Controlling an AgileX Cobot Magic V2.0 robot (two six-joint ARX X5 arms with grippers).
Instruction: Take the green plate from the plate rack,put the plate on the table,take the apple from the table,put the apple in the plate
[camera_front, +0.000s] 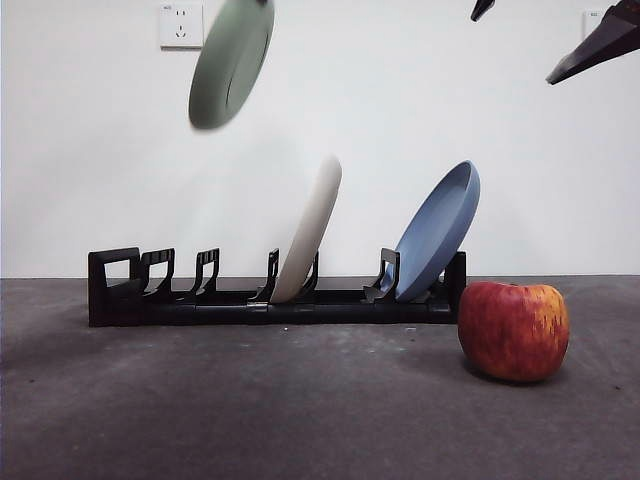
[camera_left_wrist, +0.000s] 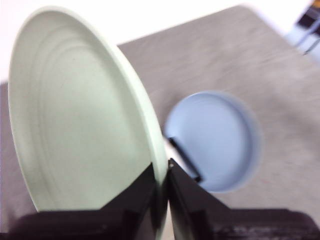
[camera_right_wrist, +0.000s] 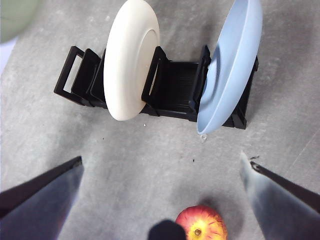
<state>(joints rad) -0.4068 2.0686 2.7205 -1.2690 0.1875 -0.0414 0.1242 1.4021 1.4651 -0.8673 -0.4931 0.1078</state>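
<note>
Left pincer grips green plate in air, high above plate rack; right pincer open, hovering above the apple.

Left pincer jaws clamped on the plate's rim, plate tilted on edge, clear of the rack, over its handle end. Right pincer jaws spread wide, holding nothing; in the front view only dark tips show at the top corner over the rack's far end. Rack on bench holds cream-white plate leaning in a middle slot, blue plate leaning in the slot at the end opposite the handle; slots by the handle are bare. Apple on bench just beside the rack's blue-plate end, in front of it, stem up.
</note>
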